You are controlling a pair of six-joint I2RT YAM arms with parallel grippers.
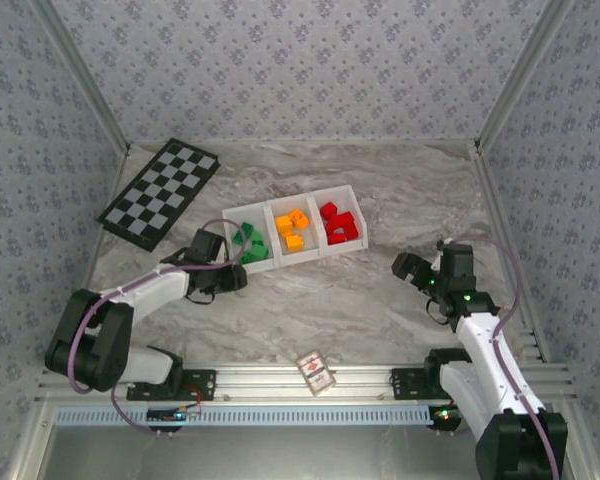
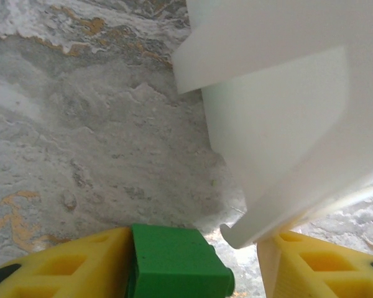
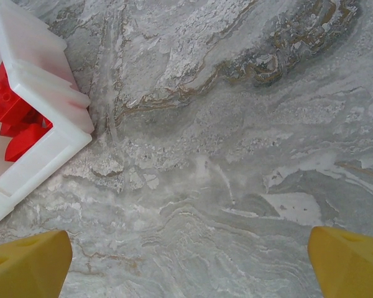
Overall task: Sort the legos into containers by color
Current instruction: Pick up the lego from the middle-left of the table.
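Note:
The containers are one white tray [image 1: 310, 253] of three compartments, holding green legos [image 1: 250, 243] on the left, orange legos [image 1: 295, 228] in the middle and red legos [image 1: 340, 222] on the right. My left gripper [image 1: 232, 277] is low at the tray's near left corner. In the left wrist view a green lego [image 2: 177, 261] lies between the yellow fingers of that gripper [image 2: 196, 264]. It touches the left finger, and a gap separates it from the right finger, where the tray corner [image 2: 280, 93] pokes in. My right gripper [image 1: 412, 268] [image 3: 189, 267] stands open over bare marble, right of the tray wall [image 3: 43, 87] and the red legos [image 3: 15, 118].
A black-and-white checkerboard [image 1: 160, 192] lies at the back left. A small red-patterned card box [image 1: 317, 372] sits at the near edge between the arm bases. Patterned walls close in the table on three sides.

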